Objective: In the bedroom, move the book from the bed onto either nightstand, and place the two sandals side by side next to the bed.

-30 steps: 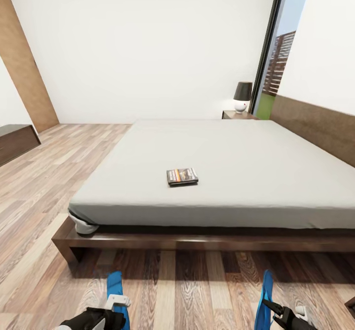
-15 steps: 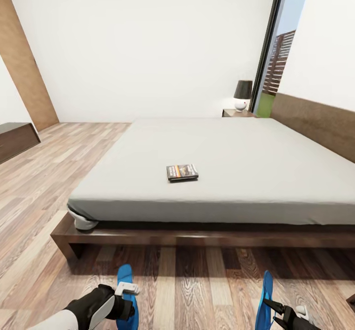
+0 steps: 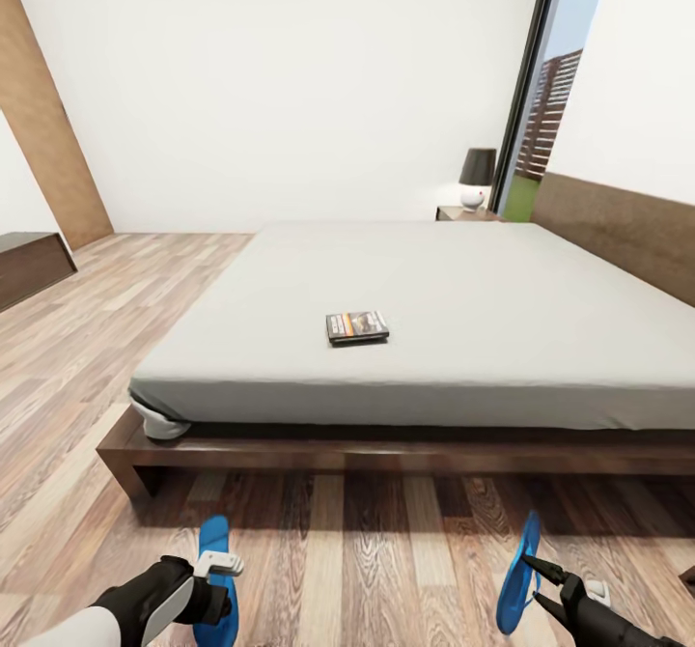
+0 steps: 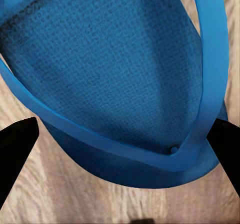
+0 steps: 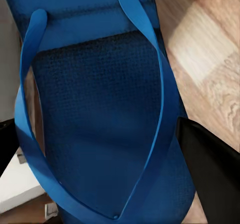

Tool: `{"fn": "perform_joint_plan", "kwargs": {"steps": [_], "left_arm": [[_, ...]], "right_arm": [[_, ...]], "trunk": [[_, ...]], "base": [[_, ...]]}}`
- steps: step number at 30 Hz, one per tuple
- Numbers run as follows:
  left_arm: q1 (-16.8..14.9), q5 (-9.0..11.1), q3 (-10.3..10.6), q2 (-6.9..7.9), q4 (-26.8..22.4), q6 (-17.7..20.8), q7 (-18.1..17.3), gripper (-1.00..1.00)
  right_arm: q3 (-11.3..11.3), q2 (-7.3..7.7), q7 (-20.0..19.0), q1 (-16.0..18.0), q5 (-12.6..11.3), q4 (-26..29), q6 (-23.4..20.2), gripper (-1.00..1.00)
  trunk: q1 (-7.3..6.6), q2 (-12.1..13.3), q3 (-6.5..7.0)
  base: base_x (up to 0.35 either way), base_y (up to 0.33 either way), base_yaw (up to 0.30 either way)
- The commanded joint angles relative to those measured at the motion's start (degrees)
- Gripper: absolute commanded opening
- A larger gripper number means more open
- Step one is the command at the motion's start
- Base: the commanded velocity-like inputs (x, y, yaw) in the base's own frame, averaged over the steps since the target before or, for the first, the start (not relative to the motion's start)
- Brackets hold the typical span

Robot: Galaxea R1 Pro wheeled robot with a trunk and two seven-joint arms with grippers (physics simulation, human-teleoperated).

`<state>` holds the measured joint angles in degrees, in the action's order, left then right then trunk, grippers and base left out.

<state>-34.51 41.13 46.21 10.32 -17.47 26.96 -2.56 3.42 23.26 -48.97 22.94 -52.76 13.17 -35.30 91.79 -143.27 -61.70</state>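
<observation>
Two sandals (image 3: 214, 570) (image 3: 517, 575) gripped, strap (image 4: 125, 144) detail at wrists – book (image 3: 356, 326) on bed (image 3: 463, 338)

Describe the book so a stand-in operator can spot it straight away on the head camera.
Find the large low bed with the dark wooden frame and plain grey mattress. The book lies flat on that mattress, near the side edge facing the robot. It is a small thin paperback with a dark cover and an orange band, the one object on the grey surface.

Head camera high before the bed (image 3: 434, 309); wrist cameras close over sandals (image 4: 120, 83).
</observation>
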Motion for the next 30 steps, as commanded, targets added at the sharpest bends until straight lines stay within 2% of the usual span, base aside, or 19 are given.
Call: {"fn": "perform_joint_plan", "kwargs": {"steps": [1,5,8,11,18,30], "left_arm": [[0.0,-0.1,0.1,0.00,-0.1,0.2,-0.1,-1.00],[0.0,0.0,0.0,-0.28,-0.8,0.4,-0.1,-1.00],[0.0,0.0,0.0,-0.21,-2.5,0.6,-0.1,-1.00],[0.0,0.0,-0.1,-0.08,-2.9,0.8,-0.1,-1.00],[0.0,0.0,-0.1,-0.26,-3.0,0.8,0.0,-1.00],[0.0,0.0,-0.1,0.26,-3.0,0.7,0.3,-1.00]], "right_arm": [[0.1,0.17,-0.1,0.0,-0.1,0.5,-0.8,-1.00],[0.2,0.61,-0.1,0.0,-0.7,1.2,-1.4,-1.00],[0.3,2.87,-0.1,0.0,-0.8,1.3,-2.0,-1.00],[0.3,3.98,-0.1,0.0,-0.8,1.3,-3.3,-1.00],[0.3,4.24,-0.1,0.0,-0.9,1.2,-4.1,-1.00],[0.2,4.21,-0.1,0.0,-0.8,1.3,-4.2,-1.00]], "trunk": [[0.01,0.0,-0.28],[0.12,-0.1,-1.17],[0.19,-0.1,-1.83],[0.27,-0.2,-2.50],[0.45,-0.3,-4.05],[0.76,-0.4,-6.71]], "base": [[0.000,0.000,0.000],[0.000,0.000,0.000],[0.000,0.000,0.000],[0.000,0.000,0.000],[0.000,0.000,0.000],[0.000,0.000,0.000]]}}
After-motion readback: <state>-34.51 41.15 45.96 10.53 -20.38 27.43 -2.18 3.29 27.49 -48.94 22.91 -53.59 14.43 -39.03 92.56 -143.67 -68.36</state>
